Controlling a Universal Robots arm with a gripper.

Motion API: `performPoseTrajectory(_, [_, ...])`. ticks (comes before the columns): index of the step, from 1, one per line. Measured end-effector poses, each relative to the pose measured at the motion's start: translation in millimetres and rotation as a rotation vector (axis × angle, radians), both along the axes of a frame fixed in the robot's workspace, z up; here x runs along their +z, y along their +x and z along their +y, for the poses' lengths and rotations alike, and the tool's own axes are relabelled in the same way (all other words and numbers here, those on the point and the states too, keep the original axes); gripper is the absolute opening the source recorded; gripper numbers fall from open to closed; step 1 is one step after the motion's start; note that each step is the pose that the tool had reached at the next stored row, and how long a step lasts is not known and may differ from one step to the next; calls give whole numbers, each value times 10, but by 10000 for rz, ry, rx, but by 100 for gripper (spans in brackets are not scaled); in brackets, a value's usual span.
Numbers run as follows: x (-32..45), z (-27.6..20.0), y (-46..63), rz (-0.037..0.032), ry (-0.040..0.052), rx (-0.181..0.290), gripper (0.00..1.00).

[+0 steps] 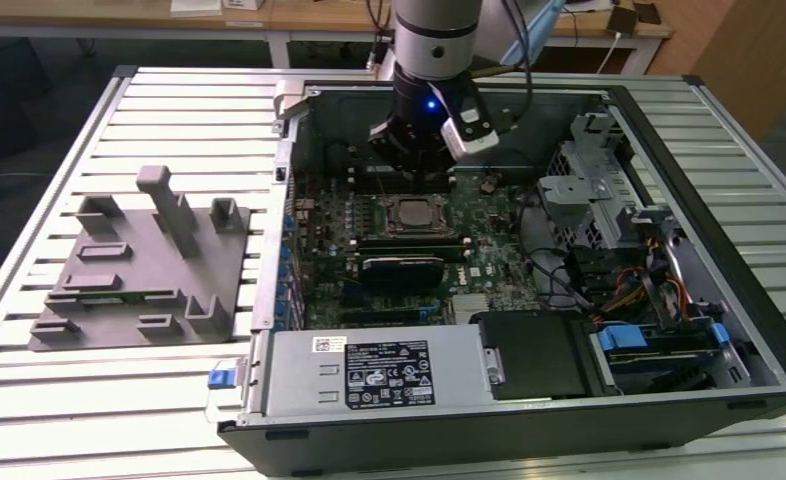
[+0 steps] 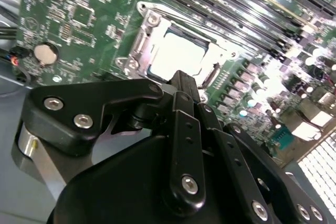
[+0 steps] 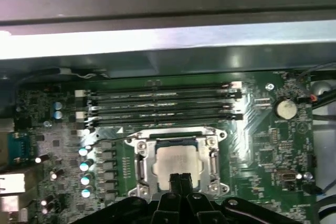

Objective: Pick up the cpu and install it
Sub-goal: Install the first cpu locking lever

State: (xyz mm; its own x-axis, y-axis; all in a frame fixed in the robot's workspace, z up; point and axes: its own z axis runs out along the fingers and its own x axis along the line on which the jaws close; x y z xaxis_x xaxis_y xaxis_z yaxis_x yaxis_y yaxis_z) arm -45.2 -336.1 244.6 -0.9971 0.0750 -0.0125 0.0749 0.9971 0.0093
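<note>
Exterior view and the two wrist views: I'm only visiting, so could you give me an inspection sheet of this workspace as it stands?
Surface: slatted metal table carrying an open computer case.
Job's things: cpu lies in its socket, silvery top up.
Clutter: grey moulded tray beside the case, on the exterior view's left.
Grippers: gripper is right above the cpu, fingers together, holding nothing; contact cannot be told.
Cables: coloured wires inside the case; a black cable by the arm.
Surroundings: wooden desks behind.
</note>
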Motion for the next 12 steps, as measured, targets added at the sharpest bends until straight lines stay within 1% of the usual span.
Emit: performPoseTrajectory(12, [0,0,-316,-1,0,-2,11])
